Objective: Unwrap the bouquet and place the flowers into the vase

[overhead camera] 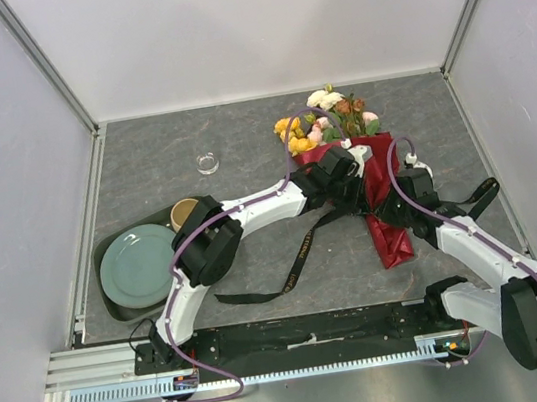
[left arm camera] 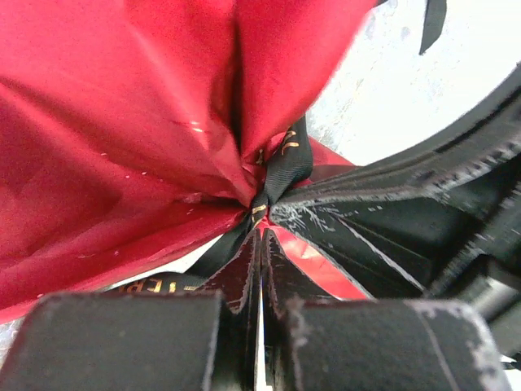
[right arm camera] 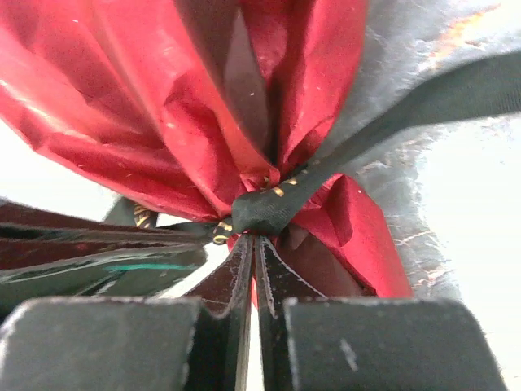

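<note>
Grey surface (overhead camera: 240,145), right side: bouquet (overhead camera: 391,233) lies blooms toward far edge. Left hand (left arm camera: 259,236) and right hand (right arm camera: 251,244) meet at mid-length ribbon knot (right arm camera: 264,210), both clenched; hold unclear.

My left gripper (left arm camera: 259,230) was pressed shut, its tips touching the knot of the black ribbon (left arm camera: 289,163) cinched around the red-wrapped bouquet (left arm camera: 122,122).

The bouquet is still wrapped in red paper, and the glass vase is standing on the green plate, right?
Not quite: the vase stands on the bare table, away from the green plate. The bouquet is still wrapped in red paper. The top external view shows it.
</note>
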Tool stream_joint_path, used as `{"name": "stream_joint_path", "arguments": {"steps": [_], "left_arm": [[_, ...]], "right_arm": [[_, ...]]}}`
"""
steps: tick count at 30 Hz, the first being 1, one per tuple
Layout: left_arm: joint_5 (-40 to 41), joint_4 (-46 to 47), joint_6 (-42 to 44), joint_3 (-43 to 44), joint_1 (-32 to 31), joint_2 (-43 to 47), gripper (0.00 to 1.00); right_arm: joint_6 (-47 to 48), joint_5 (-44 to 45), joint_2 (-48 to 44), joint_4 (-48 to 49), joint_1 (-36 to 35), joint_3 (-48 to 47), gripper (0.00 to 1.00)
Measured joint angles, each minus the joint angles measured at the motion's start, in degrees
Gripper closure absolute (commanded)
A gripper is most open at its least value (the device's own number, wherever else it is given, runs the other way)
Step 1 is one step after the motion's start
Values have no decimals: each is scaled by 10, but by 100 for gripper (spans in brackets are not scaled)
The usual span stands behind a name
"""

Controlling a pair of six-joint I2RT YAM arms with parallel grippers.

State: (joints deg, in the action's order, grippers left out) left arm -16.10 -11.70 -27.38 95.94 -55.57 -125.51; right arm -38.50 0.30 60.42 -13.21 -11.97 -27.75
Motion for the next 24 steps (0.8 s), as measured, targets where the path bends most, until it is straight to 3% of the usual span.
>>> {"name": "stream_joint_path", "arguments": {"steps": [11,16,24], "left_arm": [[-11,29,-6,-55,0,54,98],[-70,42,-9,-48,0,52,71],[-90,40,-14,8,0,-1,63]], "right_arm": [[-7,-4,14,42,56,37,91],[2,-24,9,40,60,37,89],[6,-28,-42,-15,61,28,88]]}}
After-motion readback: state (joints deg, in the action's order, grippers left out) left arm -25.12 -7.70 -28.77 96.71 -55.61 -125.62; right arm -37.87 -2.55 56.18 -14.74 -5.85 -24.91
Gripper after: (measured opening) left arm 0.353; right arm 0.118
